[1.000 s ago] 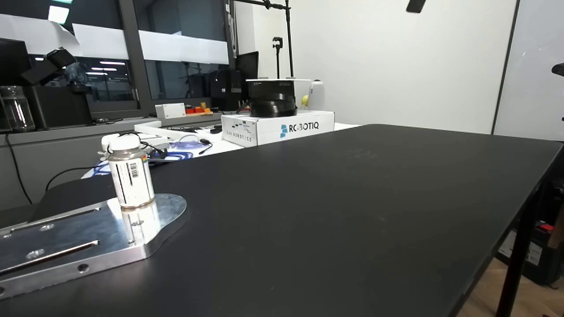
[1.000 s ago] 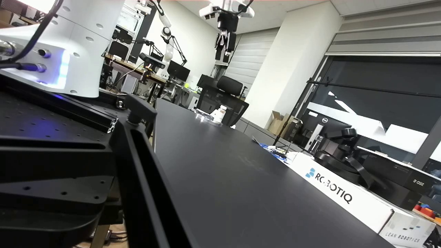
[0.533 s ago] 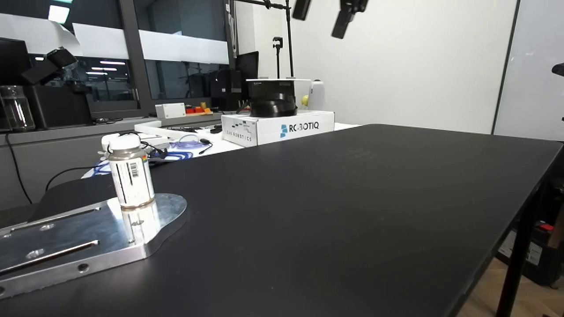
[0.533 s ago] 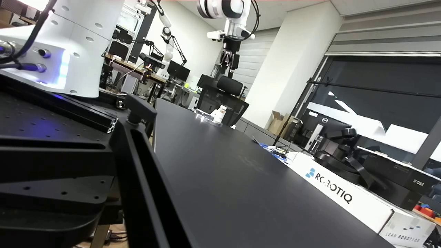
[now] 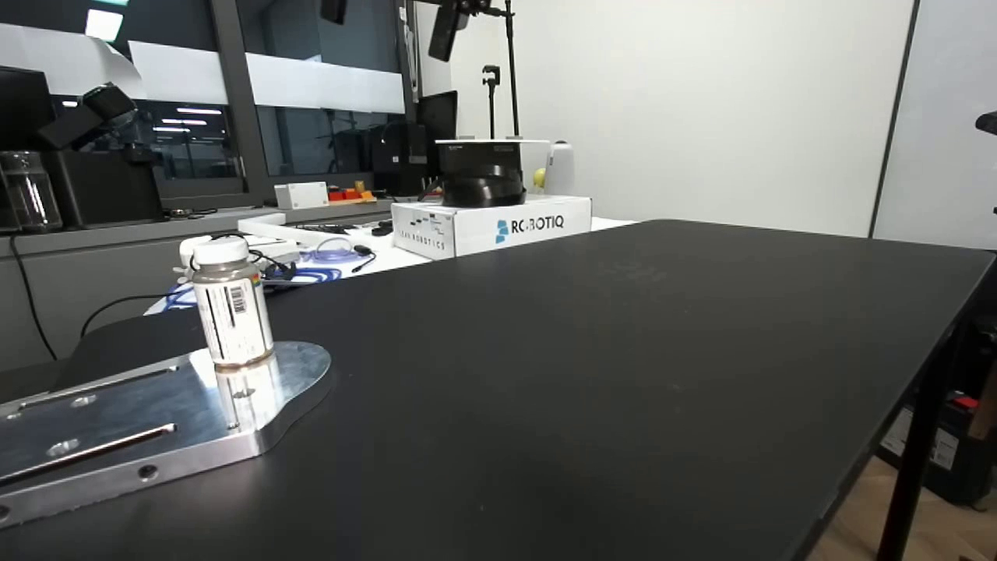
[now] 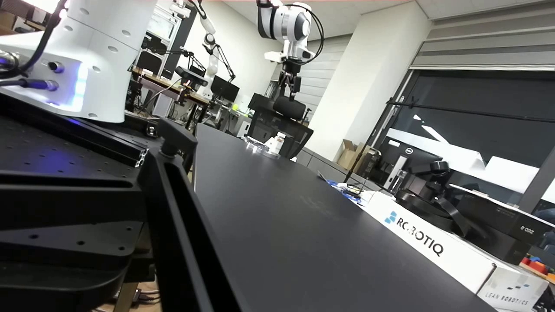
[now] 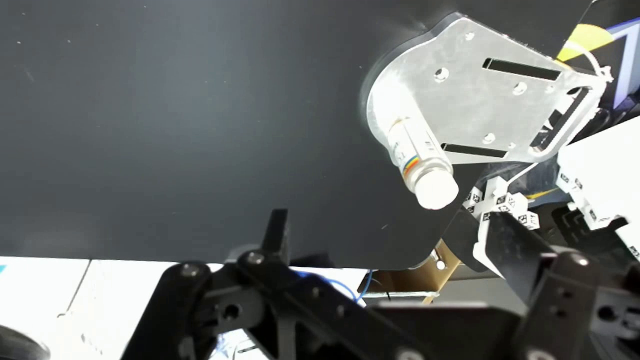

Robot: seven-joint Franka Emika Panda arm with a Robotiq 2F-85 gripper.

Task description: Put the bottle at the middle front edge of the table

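My hand (image 7: 391, 222) hangs high, spread apart, maybe not right over the bottle (image 7: 419, 159). I'd call this reaching; next I must line up, then lower.

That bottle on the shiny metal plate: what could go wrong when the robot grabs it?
The bottle stands upright on the metal plate, so a nudge from the open fingers might tip it. Knocked over, it could roll off the table, whose edge is nearby. Reaching too low, the fingers could hit the plate.
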